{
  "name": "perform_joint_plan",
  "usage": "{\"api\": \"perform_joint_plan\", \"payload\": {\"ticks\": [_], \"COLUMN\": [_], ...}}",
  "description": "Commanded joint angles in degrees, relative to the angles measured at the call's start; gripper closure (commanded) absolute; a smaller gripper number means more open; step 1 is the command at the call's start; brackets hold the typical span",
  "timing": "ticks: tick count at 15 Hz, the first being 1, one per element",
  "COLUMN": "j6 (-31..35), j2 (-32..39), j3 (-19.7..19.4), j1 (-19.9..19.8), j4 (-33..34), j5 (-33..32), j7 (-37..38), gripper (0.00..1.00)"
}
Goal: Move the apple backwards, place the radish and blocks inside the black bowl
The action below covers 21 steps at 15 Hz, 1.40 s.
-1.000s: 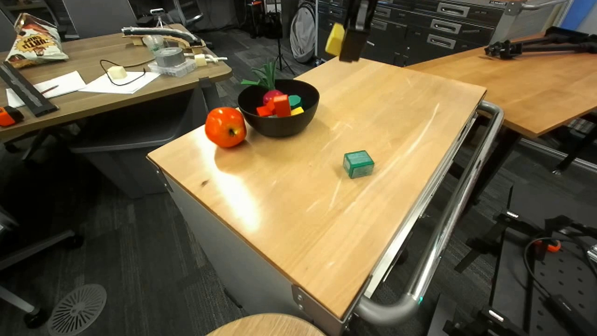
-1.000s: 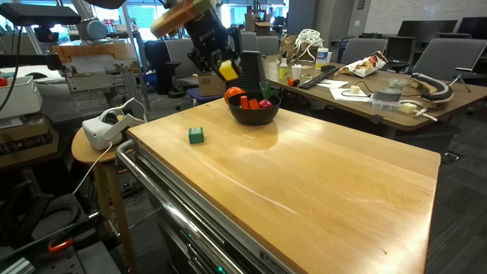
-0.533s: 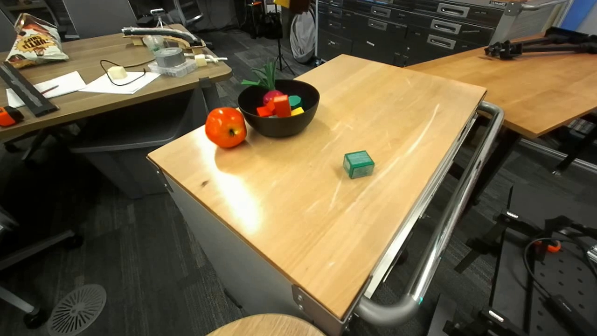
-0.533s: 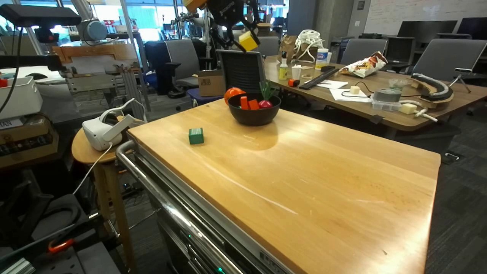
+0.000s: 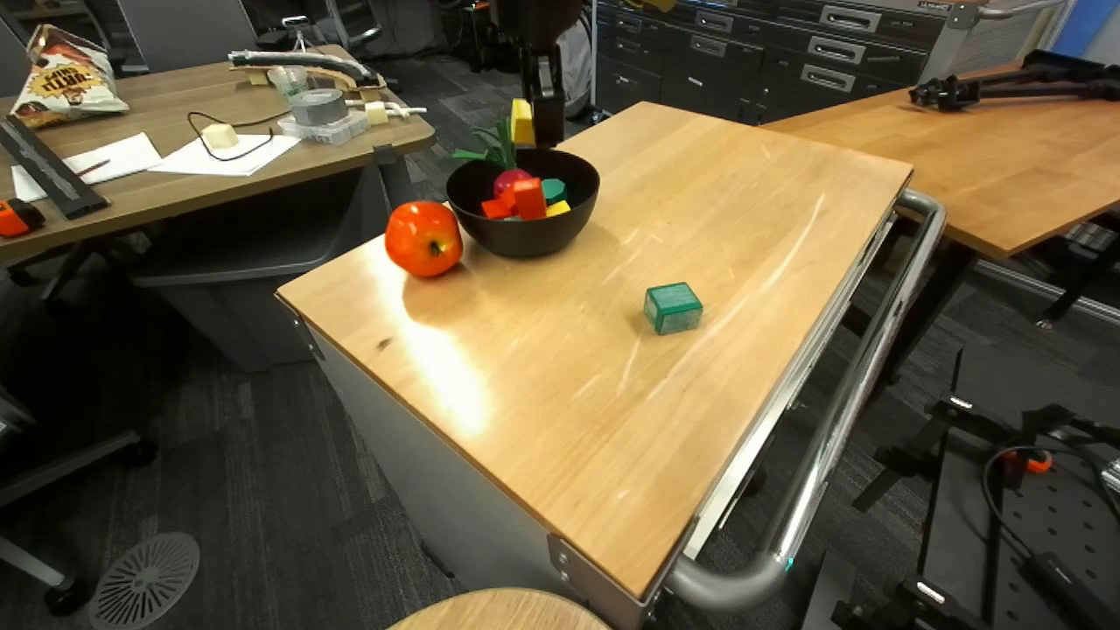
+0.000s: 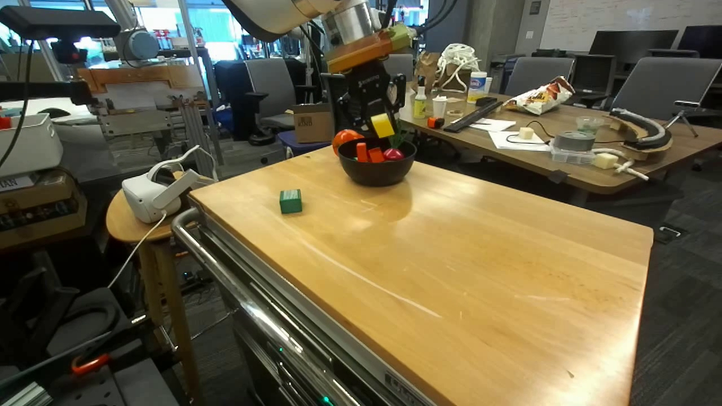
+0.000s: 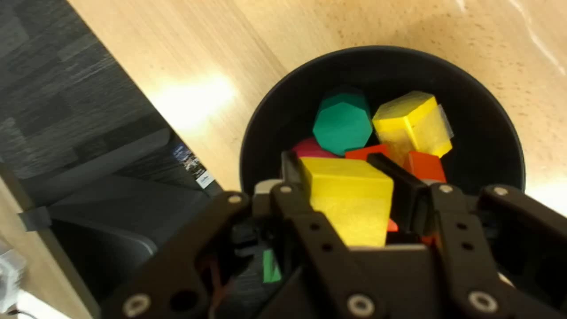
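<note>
My gripper (image 7: 343, 173) is shut on a yellow block (image 7: 350, 204) and holds it just above the black bowl (image 7: 385, 54). In both exterior views the gripper (image 5: 544, 122) (image 6: 377, 119) is over the bowl's far part. The bowl (image 5: 525, 238) (image 6: 377, 172) holds the radish (image 5: 510, 181) (image 6: 393, 153), red-orange blocks (image 5: 529, 199) (image 6: 361, 152), a teal block (image 7: 343, 128) and another yellow block (image 7: 414, 124). The apple (image 5: 423, 239) sits on the table beside the bowl; the bowl partly hides it in an exterior view (image 6: 345, 137). A green block (image 5: 672, 308) (image 6: 290, 201) lies alone on the table.
The wooden cart top (image 5: 560, 385) has a metal handle (image 5: 822, 472) along one side. A desk (image 5: 201, 96) with papers, tape and a snack bag stands beyond it. A round stool (image 6: 121, 217) with a white headset (image 6: 149, 194) stands by a corner.
My gripper, still holding the yellow block, has moved across to the bowl, rising midway and then coming down over it. The bowl, its contents, the apple and the green block stay in place.
</note>
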Motion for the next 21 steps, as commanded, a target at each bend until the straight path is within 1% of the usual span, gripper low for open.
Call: {"api": "perform_joint_plan", "payload": {"ticks": [1,4,5,6,7,10,11,12,14,16,17,18,21], "j6": [-3.80,-4.13,-4.06,-4.56,-4.65,-5.38,-6.97,-8.78,-12.13,-12.90,-11.27,-12.74,-12.62], "j2": [2.67,2.34,1.59,0.74,-0.23,-5.70,-7.77,-9.96,-14.47,-18.70,-20.24,-14.91,-18.60], "j3": [0.56,0.52,0.84,1.42,1.59,2.74,2.86,2.80,2.11,1.18,0.23,0.13,-0.66], "j1": [-1.69,-3.02,-3.66,-4.30,-4.60,-5.87,-5.94,-5.88,-5.30,-4.66,-4.41,-3.46,-3.30], "j4": [3.19,2.39,1.72,1.06,0.26,-4.08,-5.37,-6.89,-10.59,-14.85,-16.66,-11.19,-15.05], "j5": [5.32,7.65,8.71,10.06,10.70,14.39,15.71,17.18,20.20,23.47,23.13,21.45,21.65], "j7": [-7.74,-11.00,-13.31,-17.09,-19.90,-32.51,-36.40,-40.05,-45.69,-49.58,-48.54,-46.18,-46.83], "gripper": [0.83,0.83,0.67,0.33,0.32,0.11,0.03,0.00,0.00,0.00,0.00,0.00,0.00]}}
